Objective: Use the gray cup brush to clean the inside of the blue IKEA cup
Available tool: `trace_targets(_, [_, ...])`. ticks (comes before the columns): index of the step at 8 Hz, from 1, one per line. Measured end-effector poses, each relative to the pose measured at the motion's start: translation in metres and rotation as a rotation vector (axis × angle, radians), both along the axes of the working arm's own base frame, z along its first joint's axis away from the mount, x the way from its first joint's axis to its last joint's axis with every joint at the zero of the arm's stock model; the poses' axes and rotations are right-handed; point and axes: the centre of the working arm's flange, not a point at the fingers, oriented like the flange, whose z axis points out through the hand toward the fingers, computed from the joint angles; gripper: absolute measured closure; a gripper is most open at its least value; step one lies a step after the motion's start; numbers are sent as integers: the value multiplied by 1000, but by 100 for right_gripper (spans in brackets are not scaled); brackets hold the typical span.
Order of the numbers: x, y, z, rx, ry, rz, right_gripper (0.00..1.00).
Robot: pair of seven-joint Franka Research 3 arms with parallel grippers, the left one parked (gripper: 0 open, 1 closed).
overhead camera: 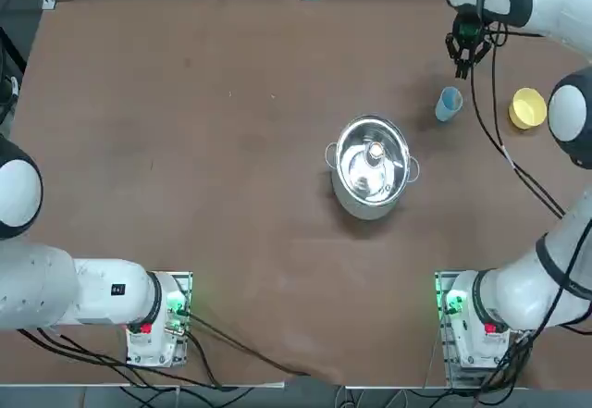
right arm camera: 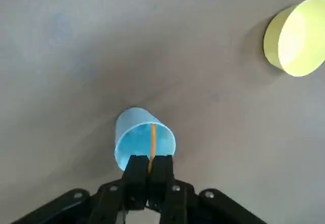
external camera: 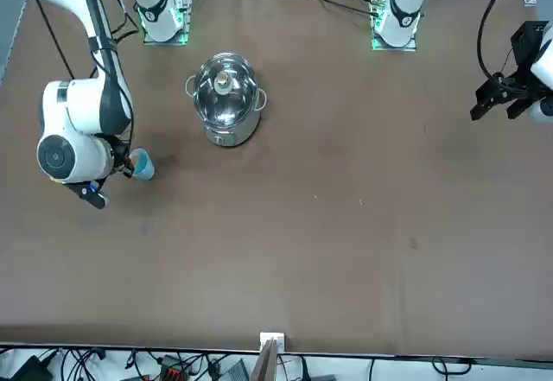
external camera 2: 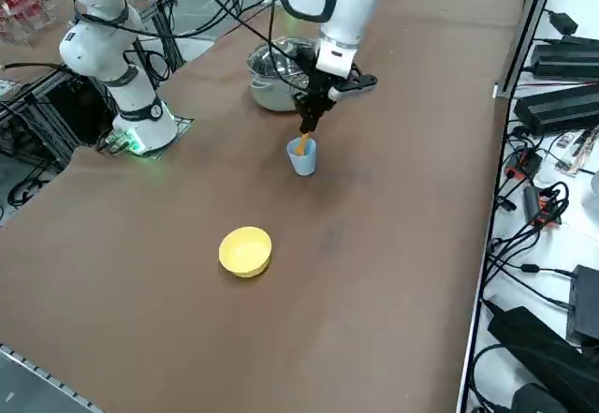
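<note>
Already the right gripper (right arm camera: 150, 183) has its jaws pinching the gray cup brush (right arm camera: 152, 145), whose orange-tan shaft reaches down into the blue IKEA cup (right arm camera: 144, 137) standing upright on the tabletop (overhead camera: 231, 195), between the steel pot (overhead camera: 372, 167) and the yellow cup (overhead camera: 527, 108). Pickup and insertion look done; scrubbing the inner wall and withdrawing seem to remain.

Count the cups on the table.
2. The blue IKEA cup stands beyond the steel pot, under the right gripper; the yellow cup sits beside it, nearer the table's right edge.
</note>
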Motion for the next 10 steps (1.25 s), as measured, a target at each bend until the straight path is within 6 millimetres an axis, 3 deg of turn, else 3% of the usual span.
trace_targets(3, [16,10,13,12,-38,8,96])
trace_targets(6, [21,10,47,9,-33,8,96])
trace_targets(8, [16,-8,74,-11,26,26,96])
trace_targets(10, [14,-50,90,-66,52,61,96])
